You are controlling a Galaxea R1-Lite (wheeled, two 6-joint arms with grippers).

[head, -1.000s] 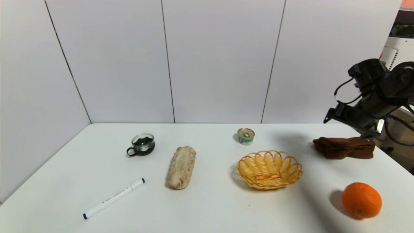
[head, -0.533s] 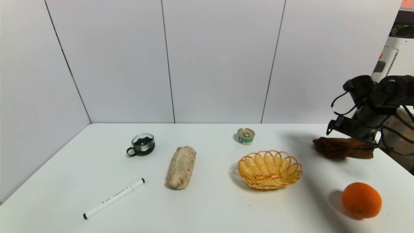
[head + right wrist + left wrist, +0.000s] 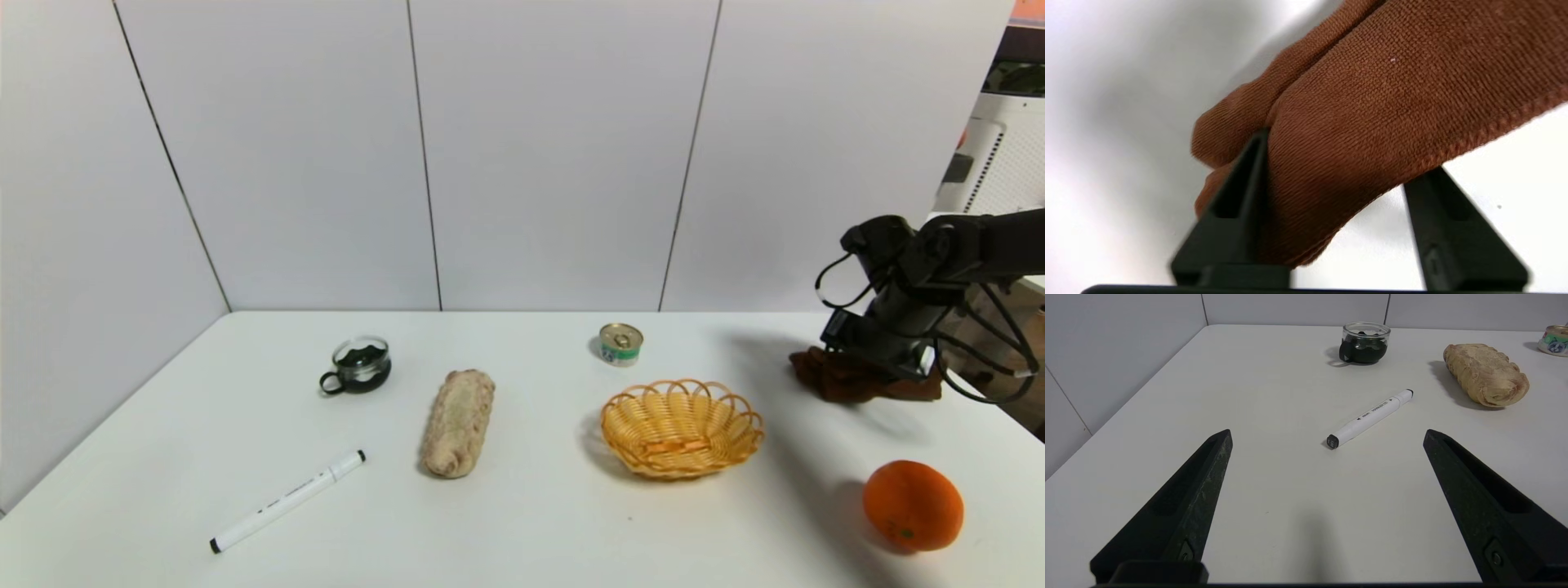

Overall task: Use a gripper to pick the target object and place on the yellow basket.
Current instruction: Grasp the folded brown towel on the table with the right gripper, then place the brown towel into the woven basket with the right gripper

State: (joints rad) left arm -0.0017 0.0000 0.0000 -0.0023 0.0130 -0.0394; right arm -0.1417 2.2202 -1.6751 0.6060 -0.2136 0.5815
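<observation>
Now the right hand [image 3: 1345, 153] (fingers half open, closing) straddles the brown towel [image 3: 1372, 114] — nothing clamped — on the table [image 3: 522, 523].

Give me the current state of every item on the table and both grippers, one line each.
right gripper: half open, closing, fingers straddling the towel, not closed yet
brown towel: folded, on the table, not lifted
yellow basket: upright, empty
left gripper: open, holding nothing
can: upright, sealed
glass cup: upright, dark contents
marker: capped, lying flat
bread loaf: lying flat
orange: whole, resting on the table
</observation>
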